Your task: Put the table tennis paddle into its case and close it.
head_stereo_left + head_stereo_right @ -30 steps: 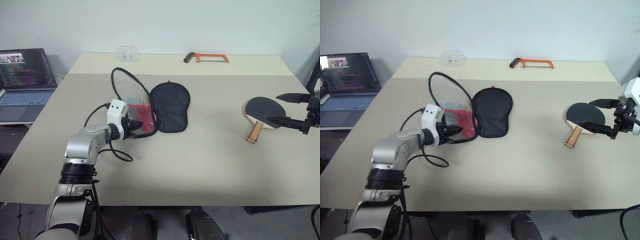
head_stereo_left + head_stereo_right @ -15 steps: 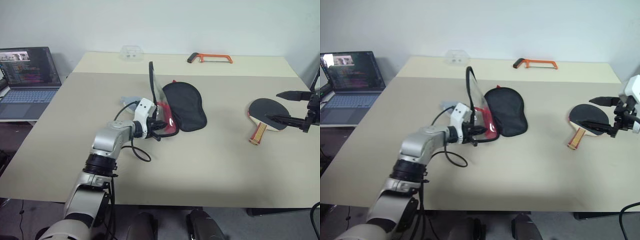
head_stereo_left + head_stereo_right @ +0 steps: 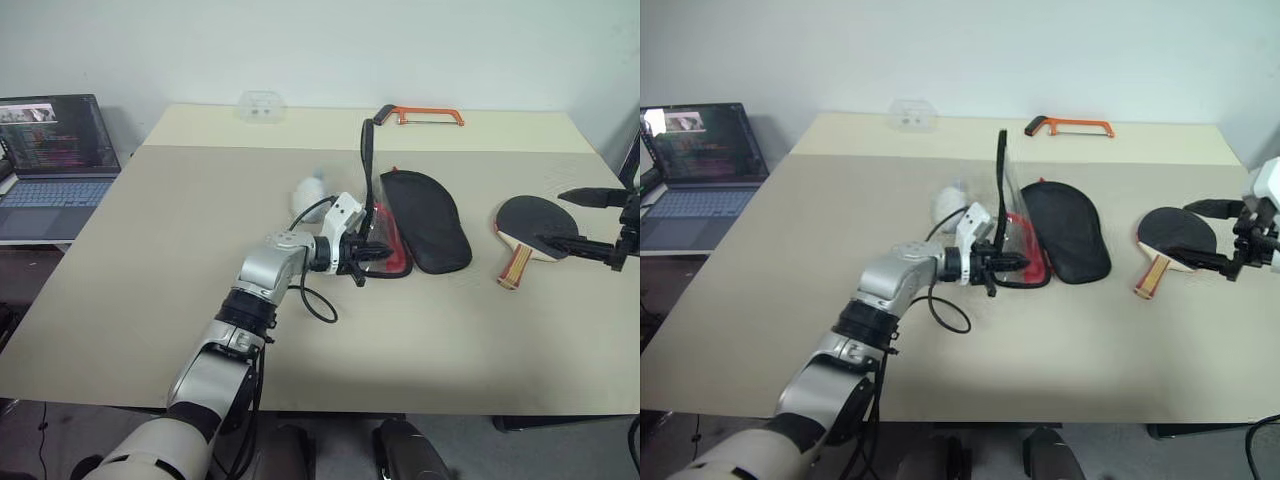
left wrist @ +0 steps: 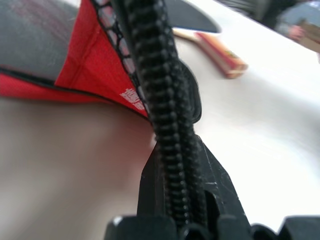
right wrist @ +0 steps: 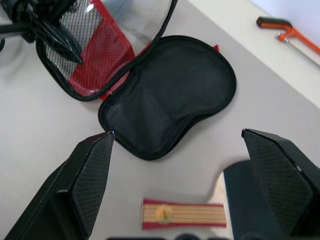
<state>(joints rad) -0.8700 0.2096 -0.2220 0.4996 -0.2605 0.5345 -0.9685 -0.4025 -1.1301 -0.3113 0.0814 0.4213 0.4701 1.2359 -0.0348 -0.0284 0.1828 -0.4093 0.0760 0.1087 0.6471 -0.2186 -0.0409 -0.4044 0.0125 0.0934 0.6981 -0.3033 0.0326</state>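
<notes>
A: Head views first. Step?
B: Case-positioning, I'd say. The left gripper (image 3: 368,250) is clamped on the zipper rim of the case (image 3: 428,232), which lies open mid-table, a bit toward the far edge. Black half flat, clear flap standing up on edge.
A: Paddle?
B: The table tennis paddle (image 3: 530,228) lies flat near the table's right edge, a small gap to the right of the case. Handle points toward the near edge, head toward the far edge, long axis slightly slanted. The right gripper (image 3: 596,221) hovers over it, jaws spread, holding nothing.
A: Left wrist view?
B: Zipper bead runs straight between the fingers (image 4: 220,185), red mesh beside it. Firm pinch.
A: Right wrist view?
B: Fingers wide either side; paddle handle lies below them, and the case's black half runs lengthwise toward the hacksaw (image 5: 285,31) at the far edge.
A: Next?
B: Probably drop the right jaws onto the handle, lift, and slide the head into the black half while the left keeps the rim up.
</notes>
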